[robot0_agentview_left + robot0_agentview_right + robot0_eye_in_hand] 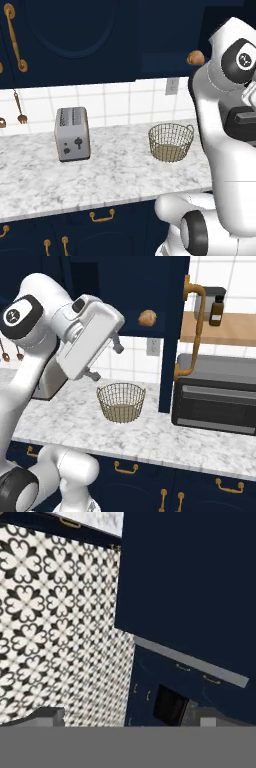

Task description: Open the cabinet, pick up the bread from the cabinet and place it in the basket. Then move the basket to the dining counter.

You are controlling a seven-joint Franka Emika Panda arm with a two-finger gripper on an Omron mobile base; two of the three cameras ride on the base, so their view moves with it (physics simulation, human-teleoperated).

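The navy cabinet (125,286) stands open, its door (172,331) swung out edge-on with a long brass handle (194,331). The bread (147,317), a small golden roll, sits on the cabinet's shelf; it also shows as the bread (196,57) beside my arm. Below it the brass wire basket (121,401) stands empty on the marble worktop, seen again as the basket (171,141). My gripper (106,360) hangs open and empty above the basket, left of and below the bread. Its fingertips (50,714) face a patterned floor. A marble-topped navy unit (95,519) lies across that floor; whether it is the dining counter I cannot tell.
A grey toaster (73,133) stands on the worktop left of the basket. Right of the open door sit a dark oven (215,398) and a brown bottle (216,310) on a wooden shelf. Navy drawers (125,468) with brass pulls run under the worktop.
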